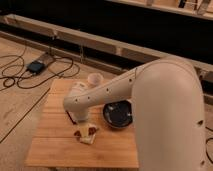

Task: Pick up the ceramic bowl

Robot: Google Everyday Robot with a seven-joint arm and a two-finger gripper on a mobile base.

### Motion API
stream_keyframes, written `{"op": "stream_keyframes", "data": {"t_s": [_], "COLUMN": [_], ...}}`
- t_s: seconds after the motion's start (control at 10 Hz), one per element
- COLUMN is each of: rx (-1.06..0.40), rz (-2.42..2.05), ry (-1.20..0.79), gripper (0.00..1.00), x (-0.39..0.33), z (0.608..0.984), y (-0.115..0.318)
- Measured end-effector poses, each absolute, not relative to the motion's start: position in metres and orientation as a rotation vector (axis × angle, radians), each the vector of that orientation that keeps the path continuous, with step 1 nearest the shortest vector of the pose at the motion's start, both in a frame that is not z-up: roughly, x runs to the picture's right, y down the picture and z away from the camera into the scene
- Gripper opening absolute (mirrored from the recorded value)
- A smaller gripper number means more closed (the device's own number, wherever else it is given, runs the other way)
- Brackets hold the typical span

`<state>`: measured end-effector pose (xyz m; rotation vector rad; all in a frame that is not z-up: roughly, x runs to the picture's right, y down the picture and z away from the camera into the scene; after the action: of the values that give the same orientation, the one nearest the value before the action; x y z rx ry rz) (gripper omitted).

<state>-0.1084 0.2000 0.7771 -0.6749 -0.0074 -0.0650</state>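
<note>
Ceramic bowl: beside the gripper, untouched.
Gripper: low over table, seemingly released.
Risk: glossy rim slipping if pinched shallowly.

One wooden table stands here. It carries two vessels: one ceramic bowl near the table's right edge and one small pale cup at the table's far edge. One robot arm reaches over the table and ends in one gripper, low over the table's middle. One black box and several cables, too tangled to count, lie on the floor beyond the table's far left corner.
</note>
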Motion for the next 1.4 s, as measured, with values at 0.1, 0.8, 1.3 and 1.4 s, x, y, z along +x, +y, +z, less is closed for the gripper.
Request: {"op": "stream_keyframes", "data": {"t_s": [0.1, 0.8, 1.3, 1.4], "rx": [-0.675, -0.675, -0.674, -0.674], "rz": [-0.065, -0.065, -0.093, -0.103], "ry": [-0.007, -0.007, -0.023, -0.031], "gripper": [0.78, 0.78, 0.78, 0.78], "x": [-0.108, -0.108, -0.097, -0.089], "z": [0.777, 0.777, 0.778, 0.779], "y": [0.200, 0.200, 0.178, 0.166]}}
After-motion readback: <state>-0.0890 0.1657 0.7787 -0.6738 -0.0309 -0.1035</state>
